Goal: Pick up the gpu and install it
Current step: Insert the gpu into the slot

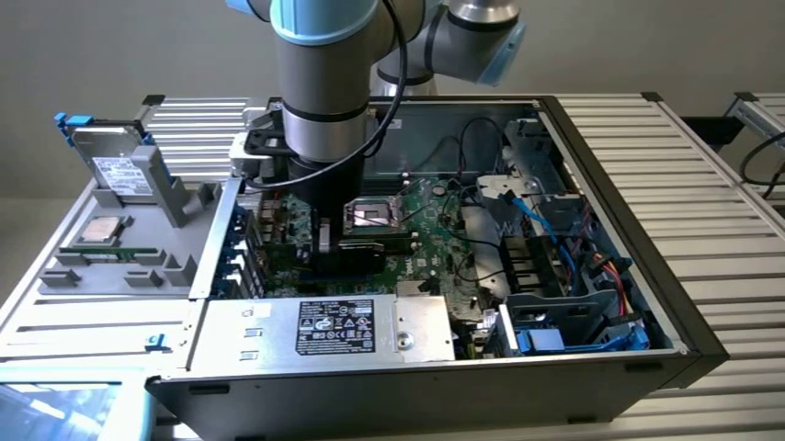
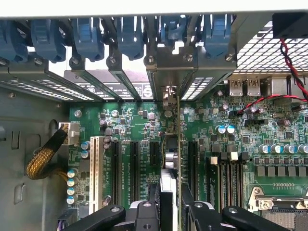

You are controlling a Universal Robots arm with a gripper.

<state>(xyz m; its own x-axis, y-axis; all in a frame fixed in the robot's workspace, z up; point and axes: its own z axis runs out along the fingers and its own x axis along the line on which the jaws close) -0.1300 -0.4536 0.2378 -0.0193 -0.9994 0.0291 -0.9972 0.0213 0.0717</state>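
End effector (image 2: 169, 204) grips the gpu (image 2: 178, 144) edge-on above the motherboard (image 2: 269, 134): installing step; seating calls for straight alignment with its slot.

Green fibreglass-look motherboard (image 2: 139, 120): matt, densely populated. Thin green gpu card (image 2: 178, 159), seen edge-on, with a bright silver metal bracket (image 2: 168, 96). Blue slot retention clips (image 2: 130, 36): smooth, semi-gloss plastic. Black gripper (image 2: 169, 207) links: matt metal with steel pivot screws. Grey computer chassis (image 1: 687, 303): painted sheet metal. Ribbed aluminium table (image 1: 711, 165): satin finish.
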